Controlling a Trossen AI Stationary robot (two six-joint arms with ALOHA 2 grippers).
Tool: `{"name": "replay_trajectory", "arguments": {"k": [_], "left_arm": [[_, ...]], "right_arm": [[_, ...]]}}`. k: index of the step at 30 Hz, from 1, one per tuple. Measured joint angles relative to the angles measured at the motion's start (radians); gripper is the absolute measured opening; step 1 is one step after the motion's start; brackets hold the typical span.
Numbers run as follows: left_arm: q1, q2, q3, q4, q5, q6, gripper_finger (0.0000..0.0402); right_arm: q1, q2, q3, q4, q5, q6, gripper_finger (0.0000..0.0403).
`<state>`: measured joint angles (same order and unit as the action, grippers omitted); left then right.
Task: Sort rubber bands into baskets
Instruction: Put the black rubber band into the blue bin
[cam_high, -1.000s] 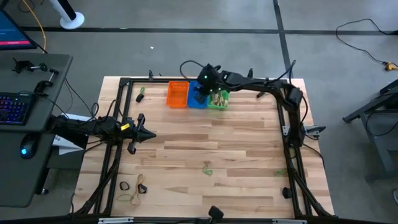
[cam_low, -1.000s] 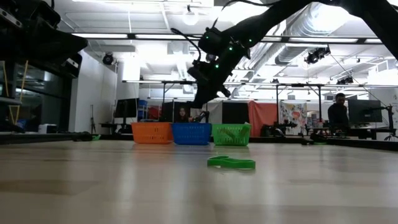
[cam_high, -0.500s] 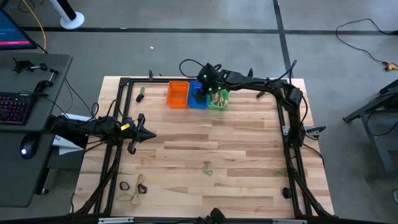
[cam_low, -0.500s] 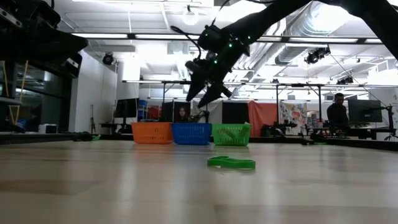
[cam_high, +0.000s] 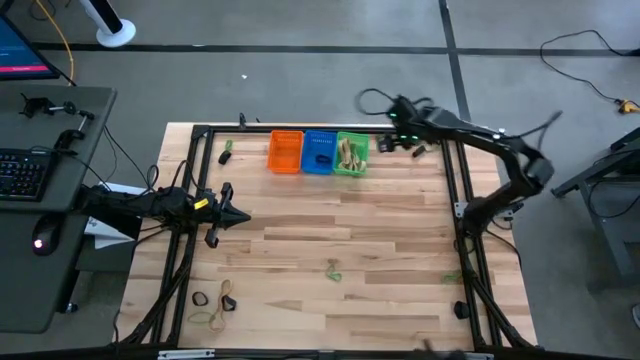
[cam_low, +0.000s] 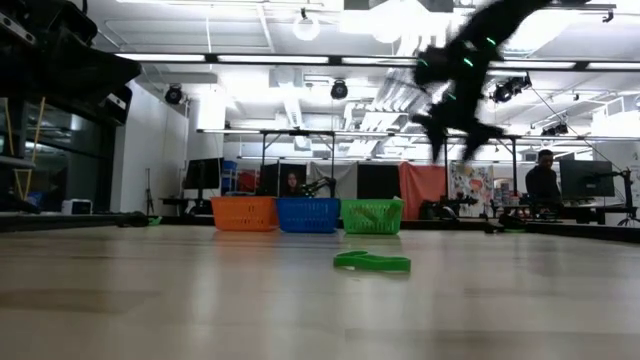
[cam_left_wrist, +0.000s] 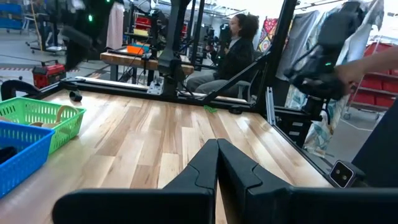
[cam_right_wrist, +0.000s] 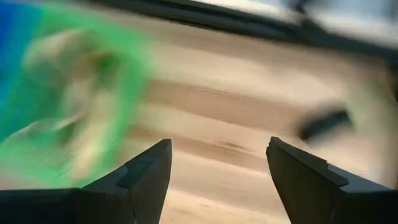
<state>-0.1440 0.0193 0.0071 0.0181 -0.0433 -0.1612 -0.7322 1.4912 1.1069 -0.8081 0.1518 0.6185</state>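
Three baskets stand side by side at the table's far edge: orange, blue with something dark inside, and green with tan rubber bands in it. Loose rubber bands lie on the wood: a green one mid-table, also in the low view, another green one near the right rail, and several at the near left corner. My right gripper hangs open just right of the green basket, high above the table, nothing between its fingers. My left gripper waits shut at the left.
Dark frame rails run along the table's left and right sides. A small green thing lies left of the orange basket. Bare wood spreads across the table's middle. A person sits in the room beyond the table.
My right gripper stood shut above the blue basket, opened there, then swung fast toward the table's right edge, past the green basket. My left arm kept still, and the loose bands on the table have not moved.
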Motion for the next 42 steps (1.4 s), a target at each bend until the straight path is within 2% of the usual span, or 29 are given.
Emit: {"name": "replay_trajectory", "arguments": {"k": [4,9,15,22,26,28,30,35,36,39,42], "left_arm": [[0.000,0.000,0.000,0.000,0.000,0.000,0.0001],[0.000,0.000,0.000,0.000,0.000,0.000,0.0001],[0.000,0.000,0.000,0.000,0.000,0.000,0.0001],[0.000,0.000,0.000,0.000,0.000,0.000,0.0001],[0.000,0.000,0.000,0.000,0.000,0.000,0.0001],[0.000,0.000,0.000,0.000,0.000,0.000,0.0001],[0.000,0.000,0.000,0.000,0.000,0.000,0.0001],[0.000,0.000,0.000,0.000,0.000,0.000,0.0001],[0.000,0.000,0.000,0.000,0.000,0.000,0.0001],[0.000,0.000,0.000,0.000,0.000,0.000,0.0001],[0.000,0.000,0.000,0.000,0.000,0.000,0.0001]], "right_arm": [[-0.100,-0.036,-0.156,0.137,0.005,0.213,0.0252],[-0.167,0.034,-0.213,0.258,0.056,0.387,0.0252],[-0.210,0.143,-0.184,0.207,0.163,0.479,0.0252],[-0.207,0.249,-0.162,0.201,0.161,0.490,0.0252],[-0.189,0.268,-0.150,0.180,0.192,0.506,0.0245],[-0.190,0.267,-0.150,0.174,0.186,0.506,0.0224],[-0.190,0.267,-0.150,0.170,0.177,0.495,0.0187],[-0.185,0.266,-0.149,0.152,0.159,0.439,0.0036],[-0.184,0.266,-0.150,0.156,0.154,0.412,0.0019],[-0.182,0.254,-0.152,0.180,0.136,0.337,0.0016],[-0.154,0.198,-0.155,0.189,0.188,0.285,0.0004]]}}
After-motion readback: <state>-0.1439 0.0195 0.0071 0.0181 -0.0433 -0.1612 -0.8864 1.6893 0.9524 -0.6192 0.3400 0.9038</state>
